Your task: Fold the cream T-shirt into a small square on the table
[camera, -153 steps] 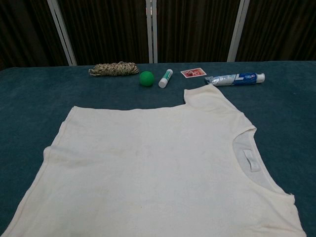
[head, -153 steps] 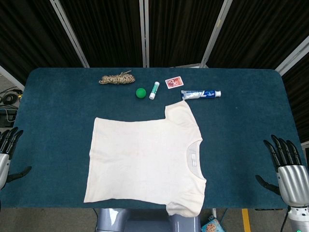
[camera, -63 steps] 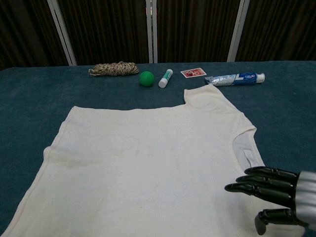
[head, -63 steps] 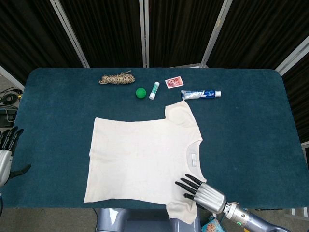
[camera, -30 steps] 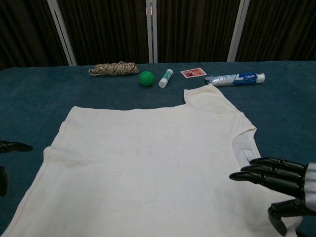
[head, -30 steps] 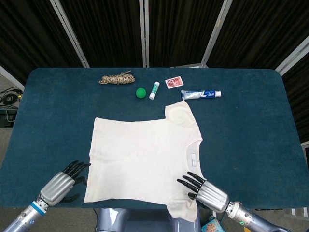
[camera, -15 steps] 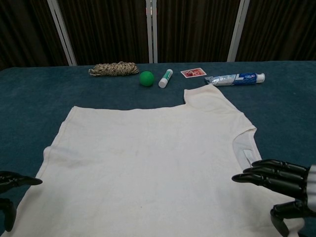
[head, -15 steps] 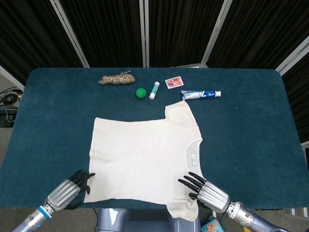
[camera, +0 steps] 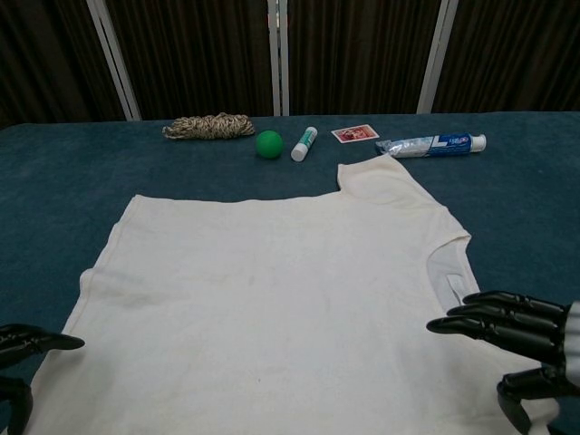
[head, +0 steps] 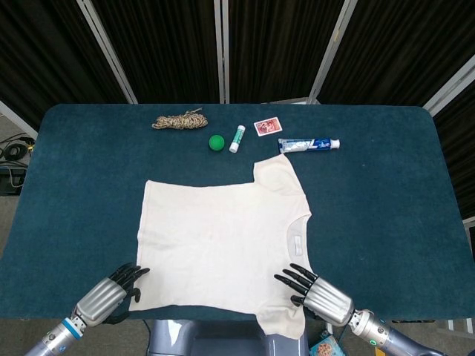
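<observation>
While the shirt (head: 223, 241) lies flat on the counter (head: 386, 193), I see both hands, left (head: 104, 298) and right (head: 320, 295), at its near corners, fingers spread, gripping nothing.

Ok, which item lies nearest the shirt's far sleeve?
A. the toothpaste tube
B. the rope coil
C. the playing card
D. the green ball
A: the toothpaste tube lies right beside the tip of the shirt's far sleeve, while the card, ball and rope lie further off toward the table's back edge.
</observation>
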